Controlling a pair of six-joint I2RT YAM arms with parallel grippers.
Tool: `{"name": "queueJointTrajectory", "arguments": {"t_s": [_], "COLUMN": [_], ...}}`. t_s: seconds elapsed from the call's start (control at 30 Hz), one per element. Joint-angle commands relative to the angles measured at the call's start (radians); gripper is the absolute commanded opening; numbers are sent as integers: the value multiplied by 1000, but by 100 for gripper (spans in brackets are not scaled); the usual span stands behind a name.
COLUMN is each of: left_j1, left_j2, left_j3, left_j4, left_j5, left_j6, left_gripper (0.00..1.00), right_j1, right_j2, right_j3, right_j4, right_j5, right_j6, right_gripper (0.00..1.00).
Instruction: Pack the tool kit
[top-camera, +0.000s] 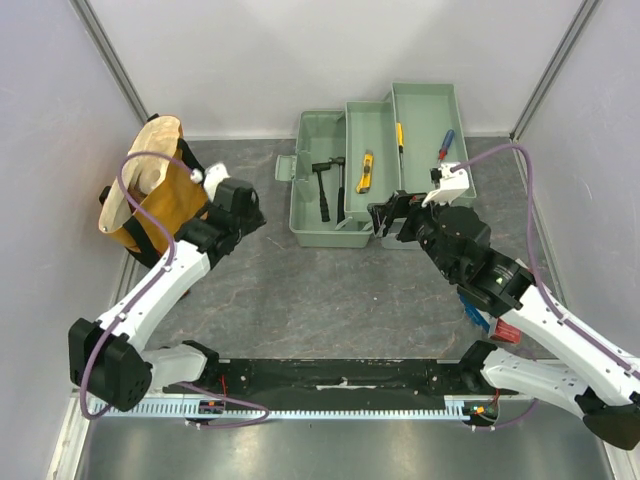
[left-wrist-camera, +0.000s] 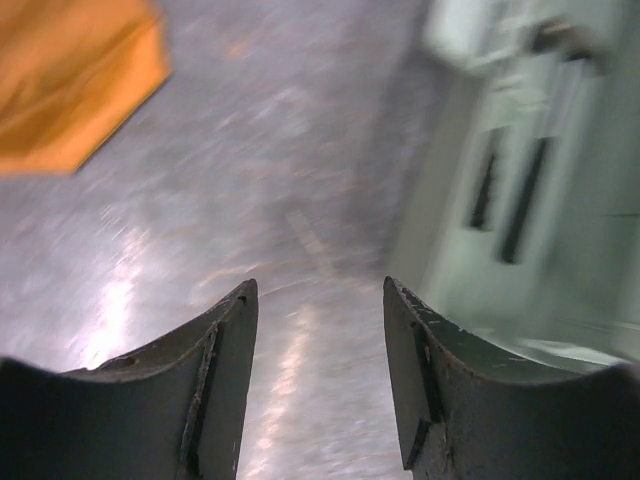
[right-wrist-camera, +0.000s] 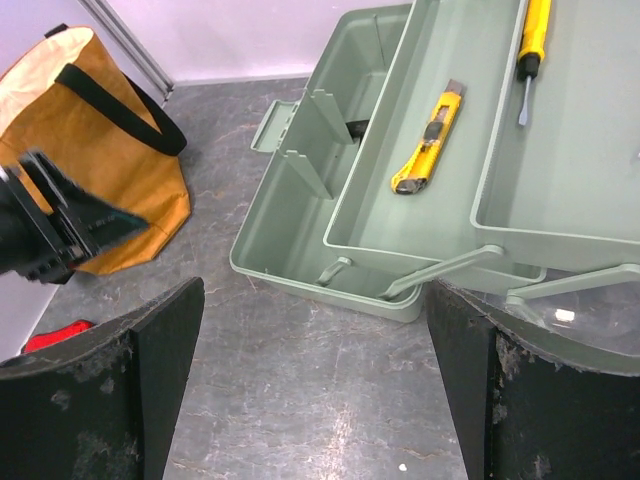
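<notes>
Pale-green plastic toolbox (top-camera: 322, 195) lies unfolded, trays stepping rightward, long axis front-to-back; left pincer (left-wrist-camera: 318, 330) and right pincer (right-wrist-camera: 315, 350) spread, holding nothing

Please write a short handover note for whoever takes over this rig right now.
Left hand: open, holding nothing, over bare table between the cloth bag and the toolbox.
Right hand: open wide, holding nothing, at the toolbox's near edge.
Toolbox open, trays fanned out. Hammer in the base, yellow utility knife in the middle tray, yellow-handled screwdriver and blue-handled tool in the far tray.
Left: fold trays, close up.
</notes>
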Motion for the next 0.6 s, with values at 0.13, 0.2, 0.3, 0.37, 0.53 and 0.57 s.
{"name": "queueJointTrajectory", "arguments": {"t_s": [0.13, 0.2, 0.3, 0.37, 0.53, 0.57], "left_j1": [160, 217, 272, 312, 437, 455], "left_j2": [-32, -42, -69, -82, -46, -37], "left_j3": [-195, -232, -278, -299, -301, -298], "left_j4": [-217, -228, -219, -222, -262, -268], "left_j5": [-37, -22, -34, -46, -43, -46], "left_j6": [-312, -354, -407, -447, -506, -517], "left_gripper": [58, 58, 58, 57, 51, 51], "right_j1": [1, 1, 3, 3, 1, 1], "right_j2": [47, 52, 52, 50, 53, 56], "right_j3": [46, 49, 50, 50, 53, 58], "right_j4": [34, 30, 23, 23, 14, 11], "right_j5": [-21, -16, -9, -4, 1, 1], "right_j6": [46, 46, 43, 40, 37, 36], "right_gripper": [98, 98, 98, 98, 98, 98]}}
